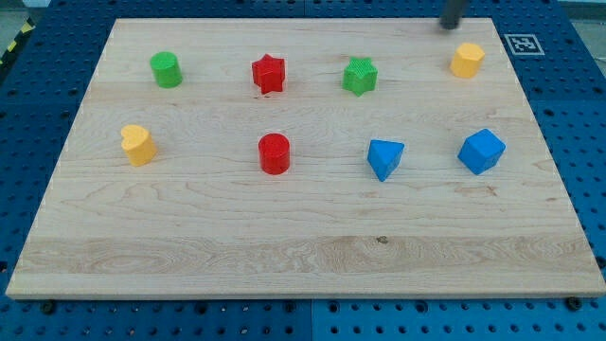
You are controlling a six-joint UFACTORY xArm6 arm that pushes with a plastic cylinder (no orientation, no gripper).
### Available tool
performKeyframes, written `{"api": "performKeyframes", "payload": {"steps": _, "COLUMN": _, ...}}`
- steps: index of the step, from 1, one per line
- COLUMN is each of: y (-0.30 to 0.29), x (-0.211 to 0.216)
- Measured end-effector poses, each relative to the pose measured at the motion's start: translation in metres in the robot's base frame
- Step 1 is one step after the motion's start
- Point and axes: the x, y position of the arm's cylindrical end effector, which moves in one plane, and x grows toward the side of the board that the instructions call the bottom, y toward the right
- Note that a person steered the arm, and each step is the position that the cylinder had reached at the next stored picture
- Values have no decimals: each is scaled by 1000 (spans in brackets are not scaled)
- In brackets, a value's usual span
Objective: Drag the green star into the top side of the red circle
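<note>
Pale wood board (303, 256) lies on a blue pegboard table (568, 114) (a printed tag (522, 44) sits off its top right corner). My tip (449, 26), bare and touching nothing, rests at the board's top edge, just left of the yellow block (467, 59). The green star (360, 76) sits up and right of the red circle (275, 153), well apart; the red star (269, 74) stands directly above that circle.

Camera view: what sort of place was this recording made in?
Probably a robotics lab bench. A wooden board carrying small coloured blocks lies on a blue perforated table, a printed marker tag sits past the board's top right corner, and my tip hangs near the yellow block.
</note>
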Motion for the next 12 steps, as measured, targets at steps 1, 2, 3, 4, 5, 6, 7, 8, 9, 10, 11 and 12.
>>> {"api": "performKeyframes", "payload": {"steps": 1, "y": -96, "x": 4}}
{"api": "performKeyframes", "payload": {"steps": 2, "y": -143, "x": 21}}
{"api": "performKeyframes", "payload": {"steps": 3, "y": -148, "x": 45}}
{"api": "performKeyframes", "payload": {"steps": 4, "y": -148, "x": 75}}
{"api": "performKeyframes", "payload": {"steps": 5, "y": -148, "x": 92}}
{"api": "performKeyframes", "payload": {"steps": 6, "y": -148, "x": 81}}
{"api": "performKeyframes", "payload": {"steps": 7, "y": -124, "x": 80}}
{"api": "performKeyframes", "payload": {"steps": 8, "y": -92, "x": 97}}
{"api": "performKeyframes", "payload": {"steps": 9, "y": -81, "x": 115}}
{"api": "performKeyframes", "payload": {"steps": 10, "y": -81, "x": 115}}
{"api": "performKeyframes", "payload": {"steps": 11, "y": -72, "x": 107}}
{"api": "performKeyframes", "payload": {"steps": 12, "y": -58, "x": 110}}
